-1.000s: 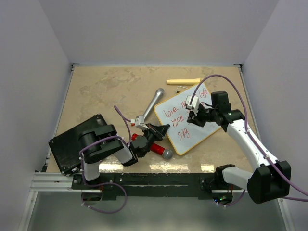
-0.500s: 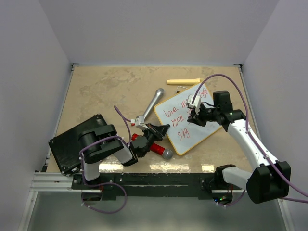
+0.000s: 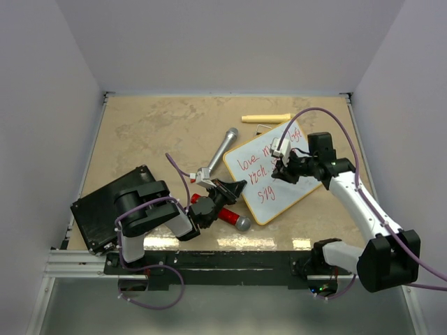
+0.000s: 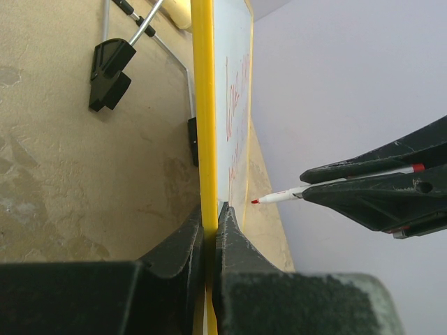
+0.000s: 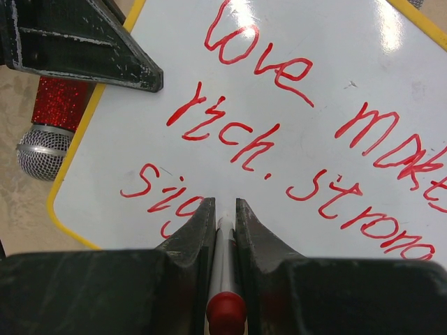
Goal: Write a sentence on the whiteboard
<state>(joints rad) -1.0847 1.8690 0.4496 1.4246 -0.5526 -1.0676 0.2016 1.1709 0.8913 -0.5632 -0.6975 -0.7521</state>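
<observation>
We see L gripper (image 4: 211, 213) clamped on whiteboard (image 4: 220, 105) edge; R gripper (image 5: 224, 208) pinches red marker (image 5: 225, 279), tip over sentence (image 5: 230, 132).

The glossy white rectangular whiteboard (image 3: 281, 193) had a yellow frame and bore a red handwritten sentence (image 3: 253, 169). The slim white plastic marker (image 4: 279, 197) was red-tipped. The red glitter microphone (image 5: 59, 103) had a silver mesh head, and the beige counter (image 3: 160, 132) was marbled.

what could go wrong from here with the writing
The left hand pinches only the thin edge of the whiteboard, so marker pressure might pivot the propped board and skew the strokes. The right hand sits low over the sentence, so its fingers could smear fresh ink.
</observation>
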